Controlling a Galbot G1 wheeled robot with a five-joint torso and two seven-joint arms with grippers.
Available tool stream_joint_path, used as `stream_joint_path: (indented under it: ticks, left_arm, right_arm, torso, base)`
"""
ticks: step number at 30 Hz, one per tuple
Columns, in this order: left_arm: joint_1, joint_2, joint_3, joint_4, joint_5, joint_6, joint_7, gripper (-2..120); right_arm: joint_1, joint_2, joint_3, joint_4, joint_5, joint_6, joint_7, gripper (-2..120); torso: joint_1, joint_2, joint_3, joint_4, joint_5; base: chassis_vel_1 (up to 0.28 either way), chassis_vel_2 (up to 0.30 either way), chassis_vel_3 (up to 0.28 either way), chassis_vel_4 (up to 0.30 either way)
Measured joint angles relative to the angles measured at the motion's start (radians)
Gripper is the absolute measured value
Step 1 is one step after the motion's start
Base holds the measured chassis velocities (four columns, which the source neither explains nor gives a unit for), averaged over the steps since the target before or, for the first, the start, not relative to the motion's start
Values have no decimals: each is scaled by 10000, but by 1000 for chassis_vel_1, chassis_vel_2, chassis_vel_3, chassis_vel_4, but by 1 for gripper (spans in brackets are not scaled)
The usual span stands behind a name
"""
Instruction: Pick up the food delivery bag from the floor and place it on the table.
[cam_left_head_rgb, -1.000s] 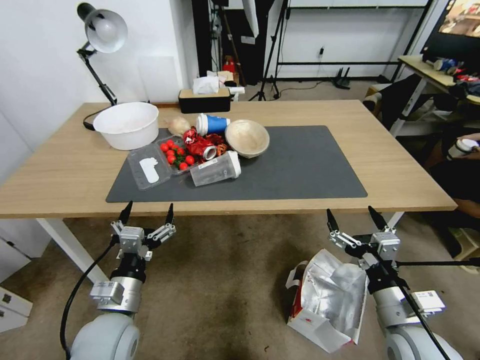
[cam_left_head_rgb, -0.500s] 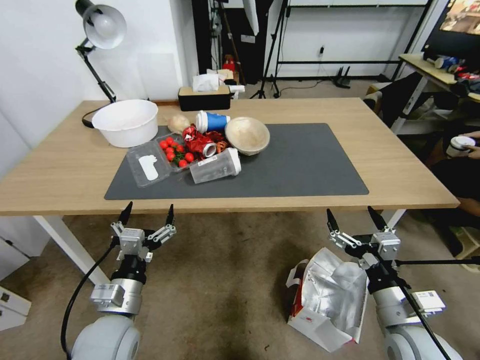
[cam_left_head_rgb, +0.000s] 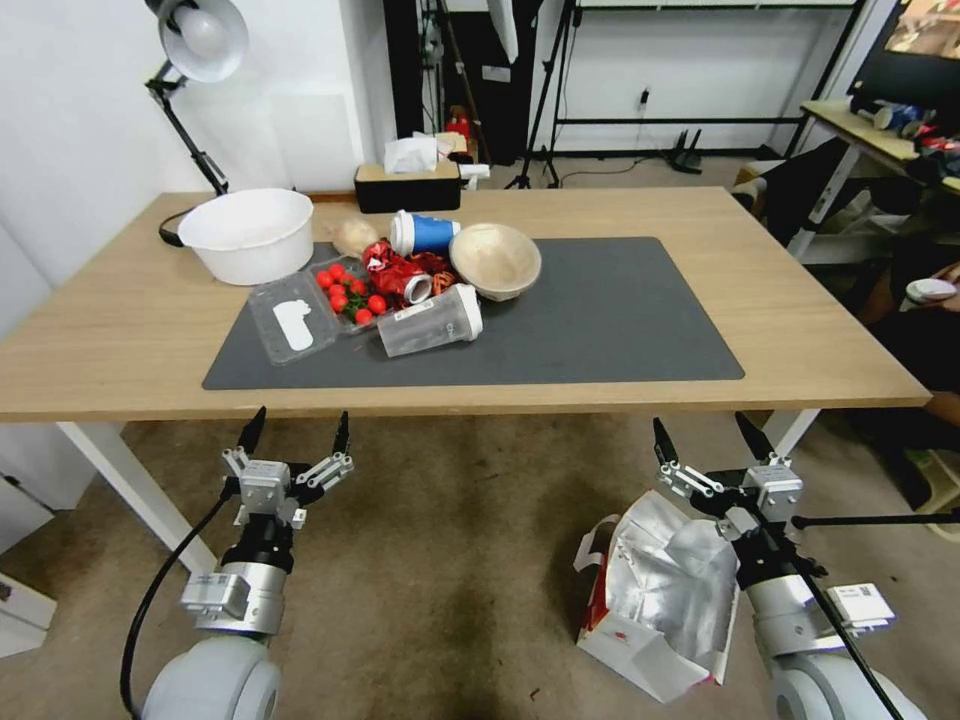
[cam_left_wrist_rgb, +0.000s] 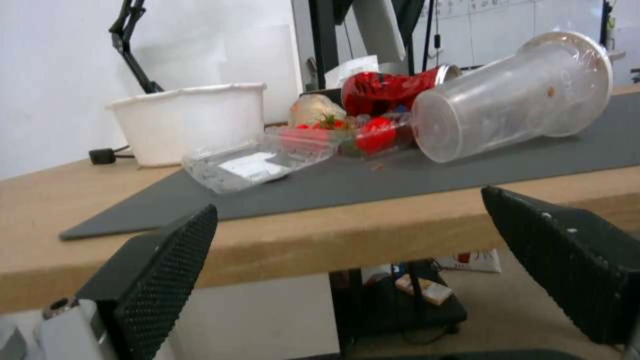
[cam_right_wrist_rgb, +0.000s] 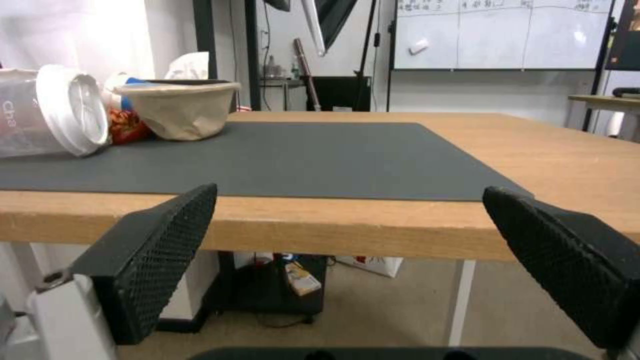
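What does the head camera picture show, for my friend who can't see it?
A white and red food delivery bag lies open on the carpeted floor, below the right claw. Both claws, the left claw too, hang open before a wooden table littered with bowls and cups.

The right pincer (cam_right_wrist_rgb: 347, 200), fingers (cam_right_wrist_rgb: 160, 240) spread wide, faces the table (cam_right_wrist_rgb: 567, 165) edge and its dark mat (cam_right_wrist_rgb: 280, 155).
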Motion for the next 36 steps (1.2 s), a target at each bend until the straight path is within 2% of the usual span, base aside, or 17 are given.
stream_joint_path:
  ticks: [26,36]
  left_arm:
    - [159,-119,86,94,142,10,-52,99]
    - [144,-124,96,203,181,-24,-21,99]
  right_arm:
    - [64,37,102,-197,135,5,-96,100]
    - [97,74,95,-286,115,39,-125,100]
  torso:
    - [-503,-1209,-704,0,0]
    - [-622,-1528,-903,-1,0]
  base:
    - [0,0,0,0]
    - [0,0,0,0]
